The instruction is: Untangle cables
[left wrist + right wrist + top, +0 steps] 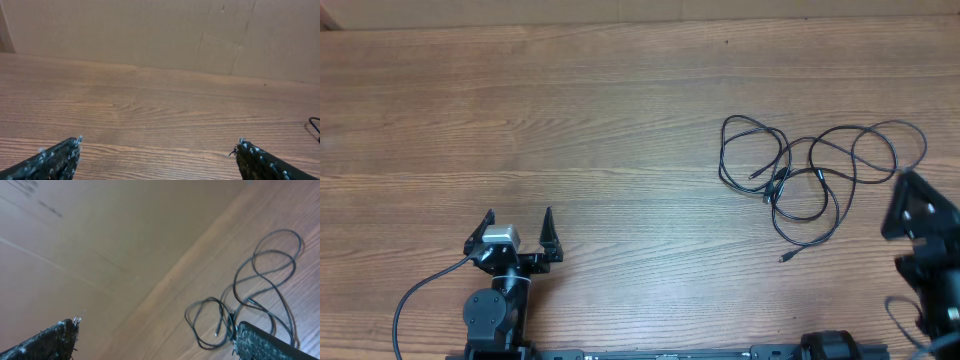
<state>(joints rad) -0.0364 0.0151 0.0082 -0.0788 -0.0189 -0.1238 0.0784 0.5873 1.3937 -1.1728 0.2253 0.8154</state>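
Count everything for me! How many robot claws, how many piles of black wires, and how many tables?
Robot grippers: 2, the left gripper and the right gripper, both open
Tangled bunch of black cables: 1 (how many separate cords are in it cannot be told)
Wooden table: 1
Total: 4

Black left arm at seven o'clock: hand with two pointed fingers, grey block, thin black cable curving away

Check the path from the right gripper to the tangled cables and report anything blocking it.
Nothing visible blocks it. The cables lie loose on the table well below the raised, open right gripper, and nothing rests on them.
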